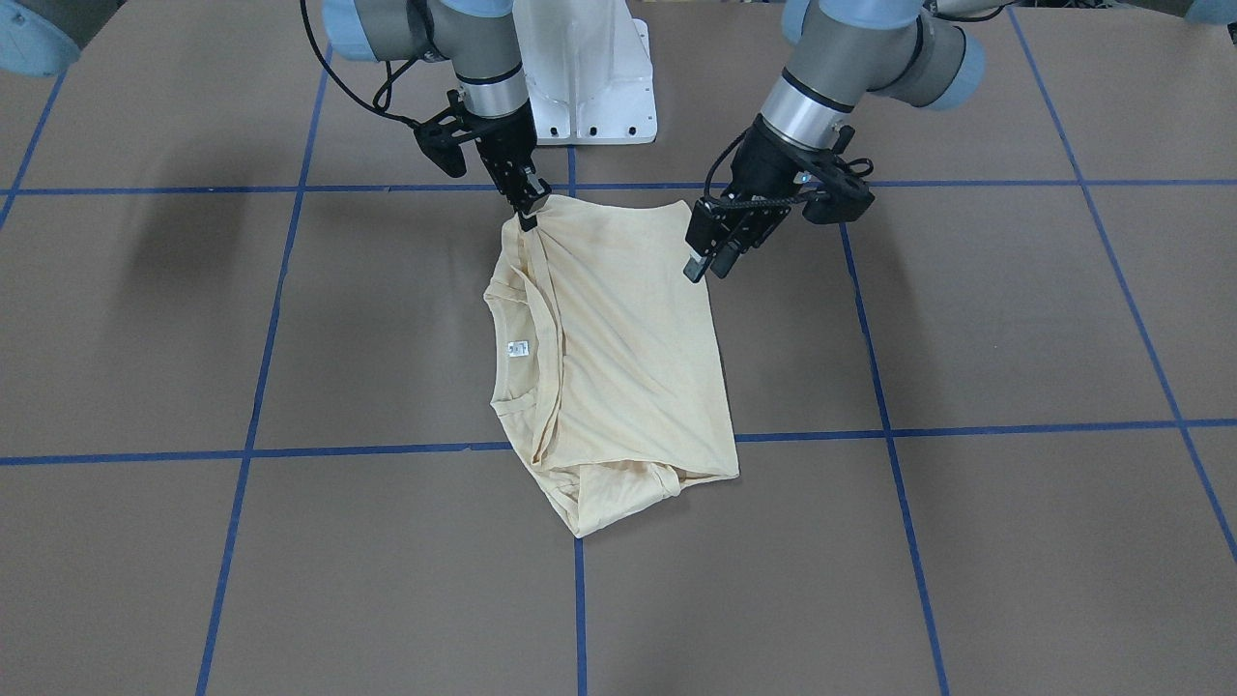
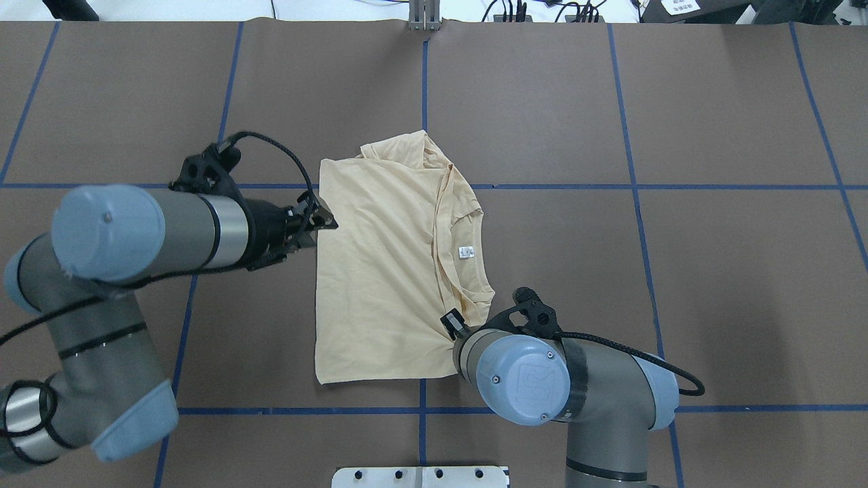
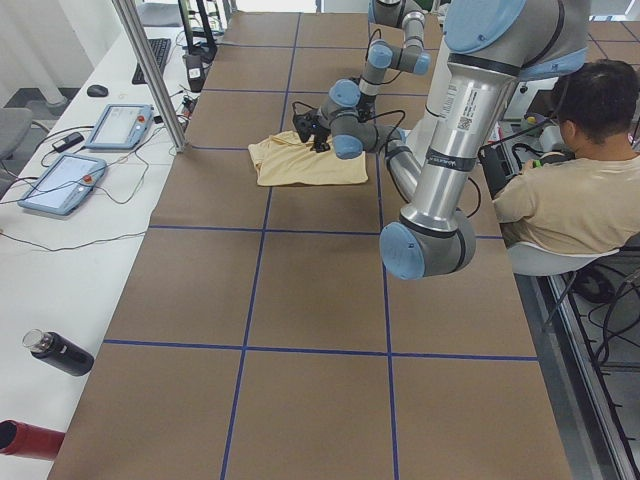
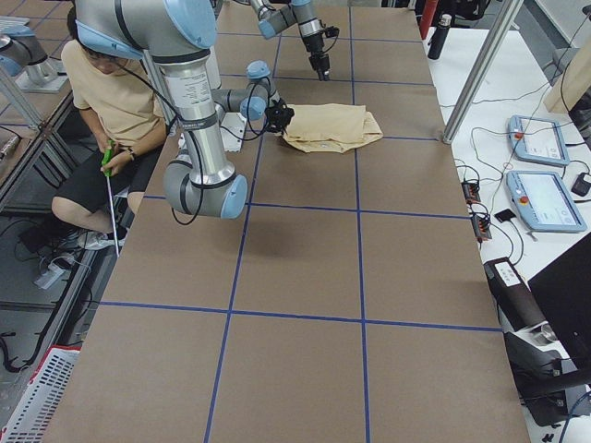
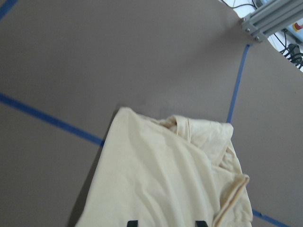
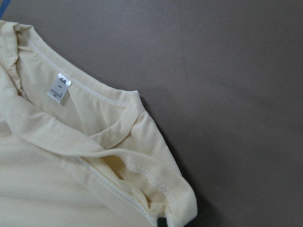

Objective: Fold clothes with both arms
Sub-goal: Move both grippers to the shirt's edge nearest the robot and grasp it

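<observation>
Our right tool (image 1: 528,215) is pinched tight on the shirt (image 1: 628,358) — on a corner beside the neck hole. Our left tool (image 1: 708,263) hangs at the shirt's other edge with its fingers apart. The shirt lies folded on the brown surface (image 1: 966,319) — its little white label (image 1: 518,348) shows.

Left hand (image 2: 325,220) and right hand (image 2: 450,322) flank the folded T-shirt (image 2: 380,271).

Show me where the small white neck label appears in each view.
Front-facing: label, left of centre.
Overhead: label, right of centre.
Exterior left: too small to tell.
Exterior right: too small to tell.
Left wrist: not in it.
Right wrist: label, upper left.
Shared landmark: the collar around it.
</observation>
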Robot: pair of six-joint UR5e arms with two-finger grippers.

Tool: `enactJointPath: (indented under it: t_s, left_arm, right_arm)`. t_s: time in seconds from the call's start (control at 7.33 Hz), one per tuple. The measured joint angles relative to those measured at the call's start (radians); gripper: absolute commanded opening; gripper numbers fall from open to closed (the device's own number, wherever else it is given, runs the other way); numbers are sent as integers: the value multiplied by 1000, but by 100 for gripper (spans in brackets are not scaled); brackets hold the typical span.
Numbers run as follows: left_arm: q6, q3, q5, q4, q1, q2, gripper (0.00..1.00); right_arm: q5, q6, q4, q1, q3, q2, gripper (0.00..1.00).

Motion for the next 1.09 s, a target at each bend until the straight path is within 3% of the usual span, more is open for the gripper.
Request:
enactJointPath:
  t_s: [0.41, 1.09]
  left_arm:
    - [-153, -27, 161, 2, 229, 122, 54]
    - [-284, -5, 163, 7, 344, 123, 52]
  right_arm:
    - [-1, 0, -1, -20, 48, -31, 0]
    - [-4, 0, -1, -30, 50, -33, 0]
